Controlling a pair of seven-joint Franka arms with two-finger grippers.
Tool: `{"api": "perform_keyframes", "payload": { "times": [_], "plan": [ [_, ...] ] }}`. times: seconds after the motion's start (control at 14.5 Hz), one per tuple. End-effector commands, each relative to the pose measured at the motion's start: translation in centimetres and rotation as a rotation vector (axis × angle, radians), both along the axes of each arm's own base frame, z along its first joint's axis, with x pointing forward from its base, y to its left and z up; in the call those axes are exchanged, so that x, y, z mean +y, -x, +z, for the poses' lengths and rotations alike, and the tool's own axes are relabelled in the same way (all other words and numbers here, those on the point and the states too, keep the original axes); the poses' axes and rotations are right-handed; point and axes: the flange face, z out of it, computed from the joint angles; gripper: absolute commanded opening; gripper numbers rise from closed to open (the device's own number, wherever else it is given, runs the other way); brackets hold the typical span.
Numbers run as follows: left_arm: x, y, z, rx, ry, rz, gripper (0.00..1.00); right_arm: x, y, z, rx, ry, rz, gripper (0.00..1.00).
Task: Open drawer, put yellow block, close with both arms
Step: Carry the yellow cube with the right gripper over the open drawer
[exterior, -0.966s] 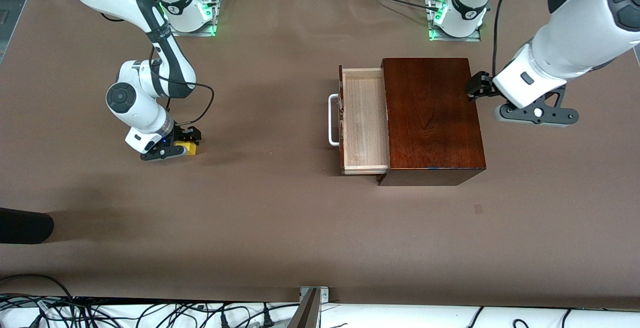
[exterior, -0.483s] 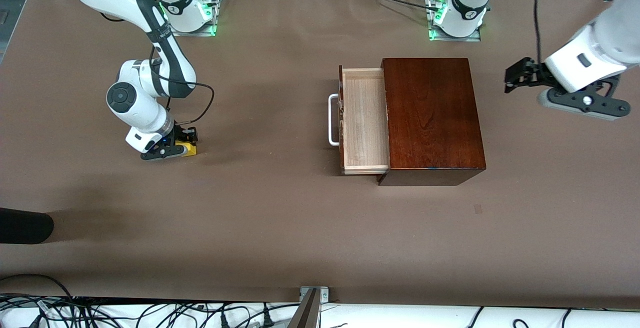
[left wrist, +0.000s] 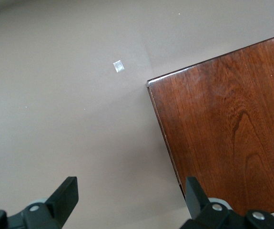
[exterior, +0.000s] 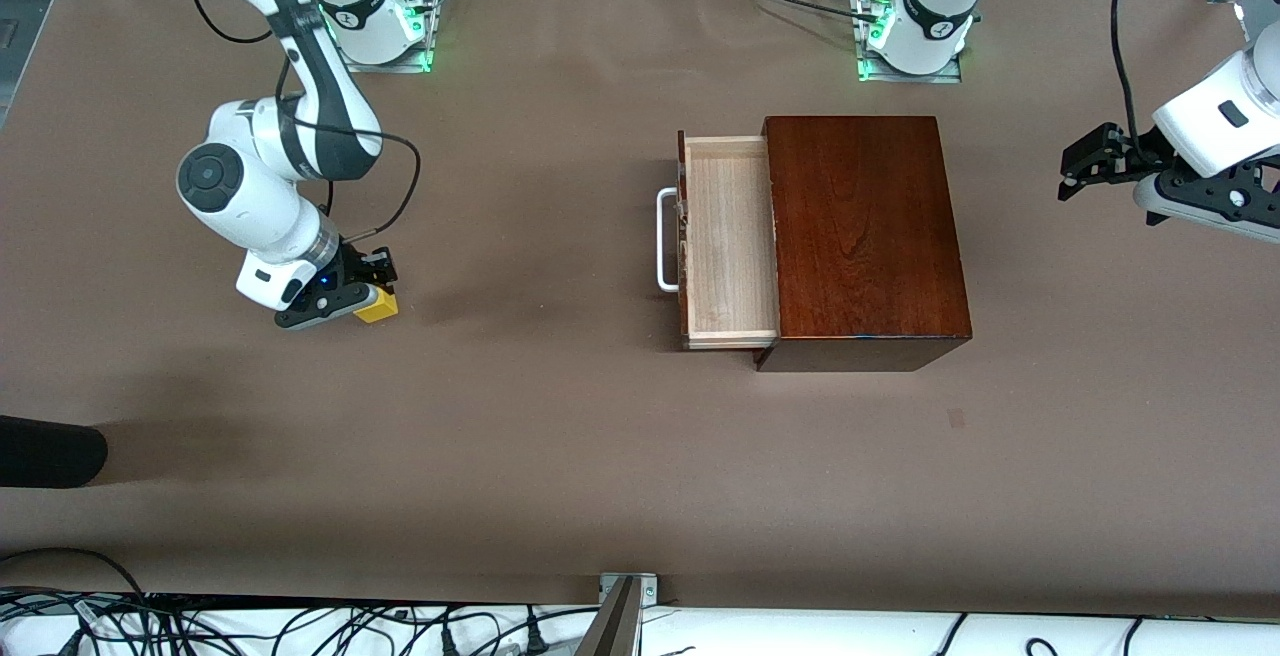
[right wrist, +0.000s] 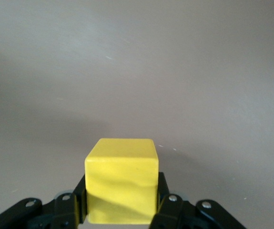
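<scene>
The right gripper [exterior: 372, 288] stands over the brown bench [exterior: 520, 436] toward the right arm's end, its jaws clamped on the yellow block [exterior: 378, 307]. In the right wrist view the block [right wrist: 121, 179] sits squarely between the two fingers [right wrist: 77, 202], gripped on two facing sides, with bare bench surface below it; whether it is clear of the bench cannot be told. Nearer the middle of the bench, the drawer [exterior: 728, 236] is pulled out of the dark wooden box [exterior: 865, 236], its pale tray exposed and holding nothing that shows. The white handle [exterior: 664, 239] on the drawer front points toward the right arm's end. The box rests flat on the bench, its glossy top unobstructed. The left gripper [exterior: 1078, 166] hangs in the air over bare bench toward the left arm's end, well apart from the box and touching nothing. The left wrist view shows its jaws spread wide, with the fingers [left wrist: 65, 195] far apart, holding nothing, one corner of the box [left wrist: 227, 124] below, and a small pale mark [left wrist: 118, 66] on the bench surface near that corner.
</scene>
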Motion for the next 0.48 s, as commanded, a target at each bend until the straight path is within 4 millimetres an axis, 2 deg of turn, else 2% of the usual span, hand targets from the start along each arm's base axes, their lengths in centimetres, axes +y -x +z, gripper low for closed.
{"api": "perform_keyframes", "payload": {
  "times": [0.0, 0.14, 0.28, 0.41],
  "plan": [
    [0.0, 1.3, 0.3, 0.04, 0.004, 0.012, 1.0, 5.5, -1.2, 5.8, 0.058, -0.026, 0.114, 0.0],
    [-0.1, 1.0, 0.4, 0.047, 0.005, 0.02, 1.0, 11.3, -0.3, 9.2, 0.049, -0.054, 0.217, 0.0],
    [0.1, 1.0, 0.3, 0.05, 0.007, 0.028, 1.0, 17.4, 1.4, 11.8, -0.009, -0.042, 0.355, 0.0],
    [0.2, 0.8, 0.1, 0.05, 0.008, 0.035, 1.0, 24.9, 4.2, 14.3, -0.095, 0.016, 0.531, 0.0]
  ]
}}
